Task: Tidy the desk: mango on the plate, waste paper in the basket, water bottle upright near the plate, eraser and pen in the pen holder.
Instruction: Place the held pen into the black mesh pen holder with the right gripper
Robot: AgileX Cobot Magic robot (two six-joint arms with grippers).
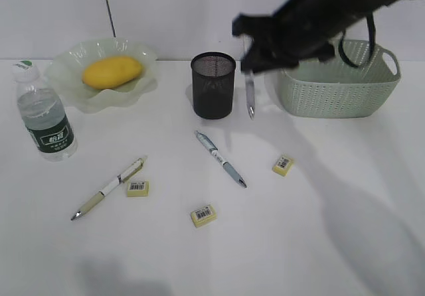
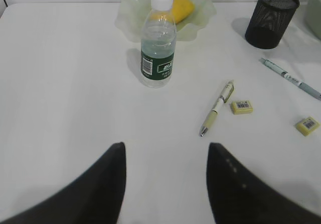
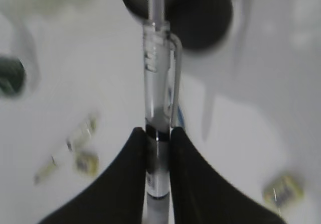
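My right gripper (image 1: 250,62) is shut on a clear pen (image 1: 250,97) that hangs upright in the air just right of the black mesh pen holder (image 1: 213,85); the right wrist view shows the pen (image 3: 158,98) between the jaws (image 3: 158,136). The mango (image 1: 111,71) lies on the pale-green plate (image 1: 66,64). The water bottle (image 1: 44,113) stands upright in front of the plate. Two more pens (image 1: 109,188) (image 1: 220,158) and three yellow erasers (image 1: 137,188) (image 1: 203,215) (image 1: 283,164) lie on the desk. My left gripper (image 2: 165,151) is open and empty, in front of the bottle (image 2: 158,43). No waste paper is visible.
The sage-green basket (image 1: 339,87) stands at the back right, partly behind my right arm. The pen holder also shows in the left wrist view (image 2: 271,18), with the plate (image 2: 200,18) behind the bottle.
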